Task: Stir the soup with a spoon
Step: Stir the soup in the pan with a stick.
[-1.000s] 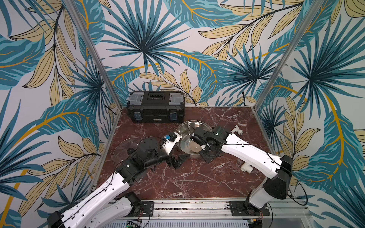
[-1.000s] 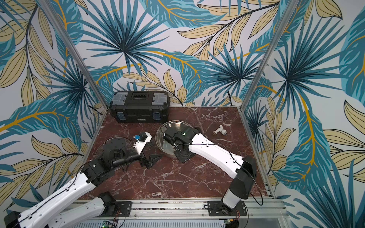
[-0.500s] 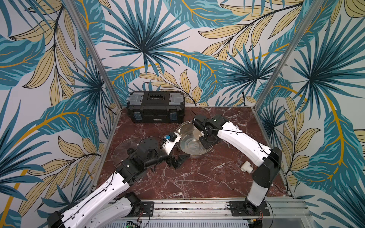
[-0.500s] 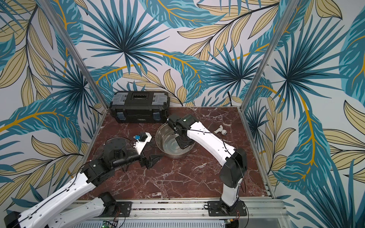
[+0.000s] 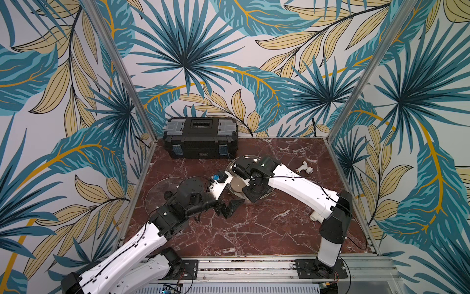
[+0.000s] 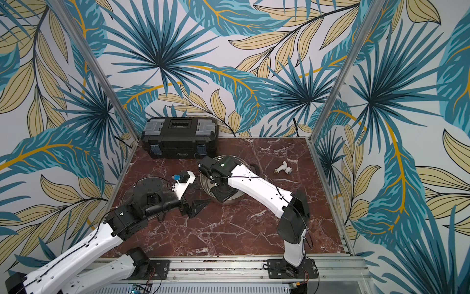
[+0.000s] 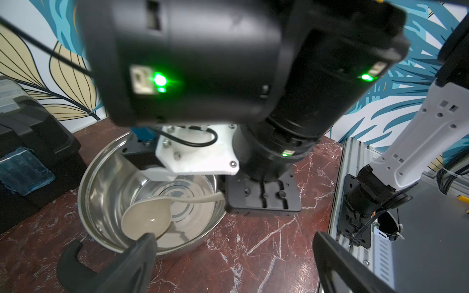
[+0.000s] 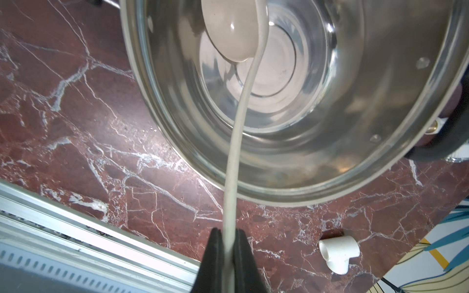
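The spoon (image 8: 239,121) stands with its round bowl low inside the pot (image 8: 330,126), close to the wall on the left arm's side, over bare shiny metal ringed with circles. Whether the bowl touches the bottom cannot be told. Its slim handle rises out across the rim and ends between the fingers (image 8: 213,253) of the right gripper (image 8: 228,236), which are clenched on it near its end. In both top views the right arm reaches over the pot (image 5: 237,184) from the right and hides most of it, and the pot itself sits near the middle of the red marble tabletop (image 5: 254,229). The left gripper (image 5: 230,207) hangs just beside the pot on its near left side, fingers (image 7: 137,256) spread wide and holding nothing, with the spoon's bowl (image 7: 149,218) seen past one of them. Under the left arm a clear glass lid (image 5: 159,191) lies flat on the tabletop. A black toolbox (image 5: 201,137) stands shut against the back wall. To the right of the pot lies a small white pipe fitting (image 5: 306,166), well apart from it, and a white elbow fitting (image 8: 338,253) lies nearer the front.
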Controlling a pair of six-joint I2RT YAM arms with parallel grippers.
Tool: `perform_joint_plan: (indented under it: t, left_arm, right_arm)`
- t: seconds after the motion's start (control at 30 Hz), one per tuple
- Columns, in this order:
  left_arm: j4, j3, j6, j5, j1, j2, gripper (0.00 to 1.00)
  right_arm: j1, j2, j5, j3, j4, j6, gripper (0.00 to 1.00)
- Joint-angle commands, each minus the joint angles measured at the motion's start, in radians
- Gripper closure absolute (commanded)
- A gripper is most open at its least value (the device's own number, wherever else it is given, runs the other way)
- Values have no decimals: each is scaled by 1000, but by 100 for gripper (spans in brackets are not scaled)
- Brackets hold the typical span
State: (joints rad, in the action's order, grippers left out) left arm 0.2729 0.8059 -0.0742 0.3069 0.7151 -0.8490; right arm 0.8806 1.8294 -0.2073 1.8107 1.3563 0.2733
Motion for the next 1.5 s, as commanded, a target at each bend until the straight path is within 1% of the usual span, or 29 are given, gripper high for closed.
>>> perform_joint_plan:
  t: [0.0, 0.13, 0.27, 0.37, 0.43, 0.57, 0.77, 0.9, 1.0, 1.03, 1.1, 1.3, 1.4, 1.47]
  left_arm:
    - [-26, -22, -3, -2, 5, 19, 0]
    - [-31, -22, 1, -2, 5, 15, 0]
    - [-43, -27, -5, -2, 5, 13, 0]
    - [-45, -26, -6, -5, 7, 21, 0]
    - [-35, -22, -2, -10, 7, 24, 0]
    - [-18, -20, 2, -16, 7, 24, 0]
    - [-10, -24, -6, -18, 6, 27, 0]
    - [-3, -25, -6, -25, 7, 37, 0]
    - [1, -26, -7, -28, 7, 43, 0]
    - [1, -25, -5, -29, 7, 44, 0]
    - [2, -25, -6, -29, 7, 47, 0]
    - [2, -24, -9, -30, 7, 52, 0]
    - [2, -22, -9, -32, 7, 53, 0]
    - [31, -25, -12, -32, 8, 55, 0]
  right_arm:
    - [-6, -98, -48, -68, 44, 31, 100]
    - [-7, -162, -92, -150, 70, 38, 100]
    - [-28, -180, -140, -191, 74, 37, 100]
    - [-69, -177, -145, -206, 40, 19, 100]
    - [-117, -162, -154, -200, 11, 1, 100]
    - [-144, -94, -167, -123, -16, -29, 100]
    - [-146, 44, -114, 59, -24, -47, 100]
    - [-121, 107, -61, 157, -12, -46, 100]
    - [-86, 109, -32, 164, -18, -44, 100]
    - [-83, 103, -22, 157, -19, -39, 100]
    - [-42, 83, -18, 123, -29, -28, 100]
    - [-13, -64, -8, -77, -85, 45, 100]
    - [-14, -141, -37, -158, -89, 66, 100]
    - [-15, -190, -80, -201, -81, 73, 100]
